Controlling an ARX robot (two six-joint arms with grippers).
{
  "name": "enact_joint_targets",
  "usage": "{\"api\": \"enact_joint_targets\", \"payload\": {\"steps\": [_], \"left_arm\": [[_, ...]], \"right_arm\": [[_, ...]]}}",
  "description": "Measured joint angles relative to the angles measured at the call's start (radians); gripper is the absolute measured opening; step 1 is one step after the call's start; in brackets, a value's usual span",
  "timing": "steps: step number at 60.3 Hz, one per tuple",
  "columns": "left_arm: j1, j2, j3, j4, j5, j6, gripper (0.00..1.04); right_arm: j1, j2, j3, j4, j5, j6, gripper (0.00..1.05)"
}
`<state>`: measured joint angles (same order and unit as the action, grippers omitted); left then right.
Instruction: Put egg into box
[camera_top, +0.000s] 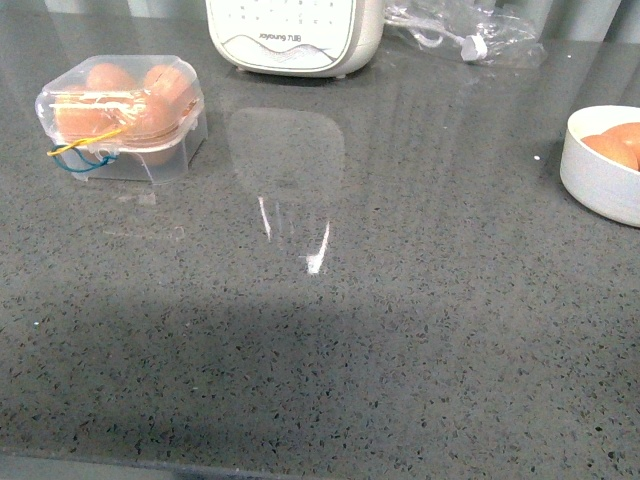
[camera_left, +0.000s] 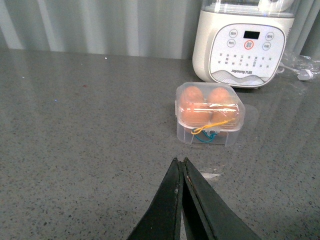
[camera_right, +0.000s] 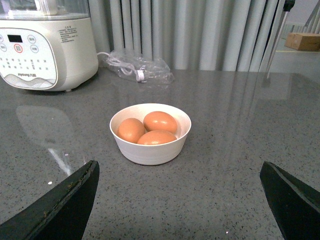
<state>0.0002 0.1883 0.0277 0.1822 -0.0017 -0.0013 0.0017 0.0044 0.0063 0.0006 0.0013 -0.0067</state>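
The box (camera_top: 125, 115) is a clear plastic egg carton with its lid down over orange-brown eggs, at the far left of the counter; blue and yellow bands hang at its front. It also shows in the left wrist view (camera_left: 209, 113). My left gripper (camera_left: 180, 162) is shut and empty, a short way in front of the box. Three more eggs (camera_right: 160, 121) lie in a round white bowl (camera_right: 150, 152), seen at the right edge in the front view (camera_top: 598, 180). My right gripper (camera_right: 180, 172) is open and empty, facing the bowl from a short distance.
A white kitchen appliance (camera_top: 295, 35) stands at the back of the grey speckled counter (camera_top: 330, 330). A clear plastic bag with a white cable (camera_top: 465, 40) lies to its right. Neither arm shows in the front view.
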Motion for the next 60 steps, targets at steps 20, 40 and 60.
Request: {"api": "enact_joint_targets", "payload": {"steps": [20,40,60], "left_arm": [[0.000,-0.184,0.000,-0.181,0.001,0.000,0.04],[0.000,-0.184,0.000,-0.182,0.001,-0.001,0.17],[0.000,-0.185,0.000,-0.182,0.001,-0.001,0.77]], "right_arm": [[0.000,0.000,0.000,0.000,0.000,0.000,0.97],[0.000,0.000,0.000,0.000,0.000,0.000,0.97],[0.000,0.000,0.000,0.000,0.000,0.000,0.97]]}}
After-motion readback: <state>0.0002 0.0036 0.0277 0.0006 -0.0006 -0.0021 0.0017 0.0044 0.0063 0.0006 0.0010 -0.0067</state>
